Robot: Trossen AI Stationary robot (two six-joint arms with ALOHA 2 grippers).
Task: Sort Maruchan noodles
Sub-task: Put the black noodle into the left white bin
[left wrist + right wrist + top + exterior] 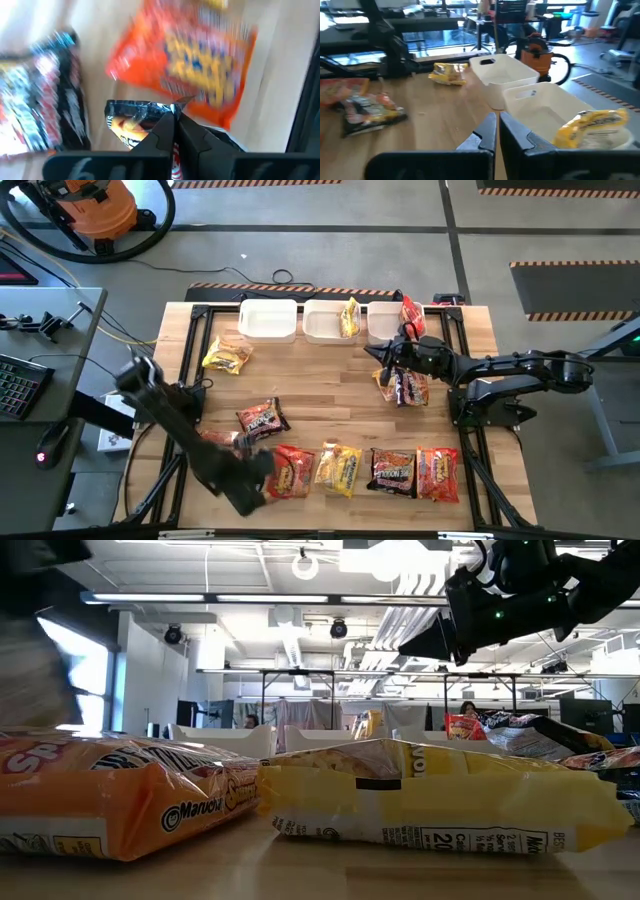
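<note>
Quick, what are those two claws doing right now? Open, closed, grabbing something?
Left claw: closed, pinching the edge of a dark noodle packet.
Right claw: closed, holding nothing, above the table near the white bins.

High cam looks straight down on the whole table (330, 395); low cam sits at tabletop level, right up against packets, facing the room. Wrist cams look past own fingers; right wrist and high share the white bins (506, 75).

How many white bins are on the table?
3, in a row along the far edge: the left bin looks empty, the middle bin holds a yellow packet, the right bin a red packet.
</note>
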